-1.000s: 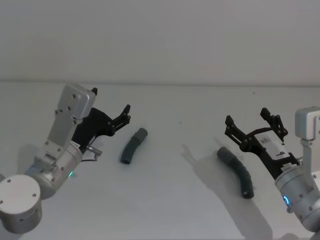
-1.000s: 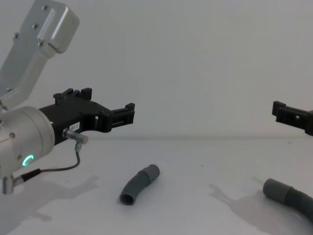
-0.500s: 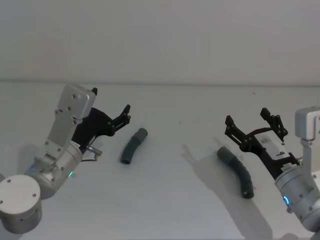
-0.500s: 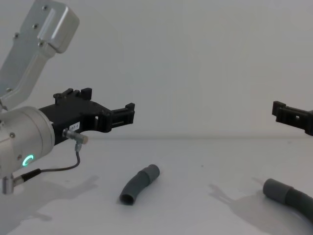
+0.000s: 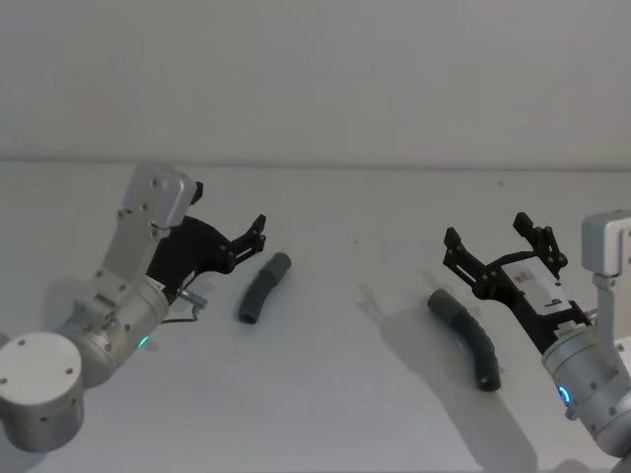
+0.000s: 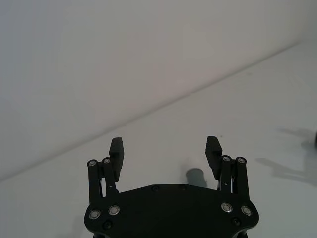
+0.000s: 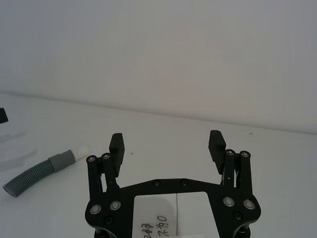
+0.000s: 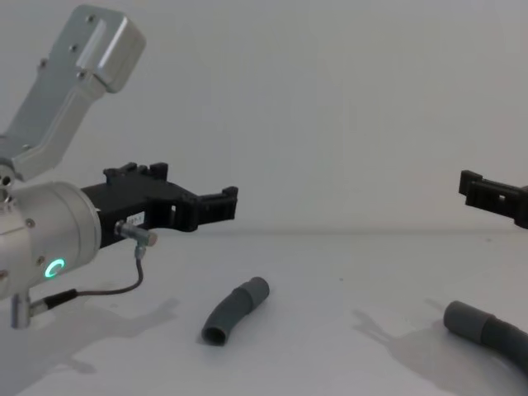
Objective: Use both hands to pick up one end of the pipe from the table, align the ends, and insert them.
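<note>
You have nothing in hand yet: both pieces of pipe lie on the table [image 5: 345, 404], well apart from each other, so the pick-up, the lining up and the push together are all left to do.

Nearest you, on the right, lies the ribbed hose [image 5: 471, 340], with its smooth cuff [image 8: 462, 318] turned toward the middle of the table. Your right gripper [image 5: 487, 232] hangs in the air above and just beyond it, fingers spread wide and holding nothing. From its wrist camera the hose sits off to one side, not between the fingers, so I judge you must swing over it and come down before you close.

Farther out, on the left, lies the short bent tube [image 5: 260, 288], its wider collar [image 8: 256, 290] pointing away from you. Your left gripper [image 6: 165, 148] is raised off the table just beside it, fingers apart and empty. Its wrist camera shows the tube's end ahead, roughly in line with the gap, but lower down.
</note>
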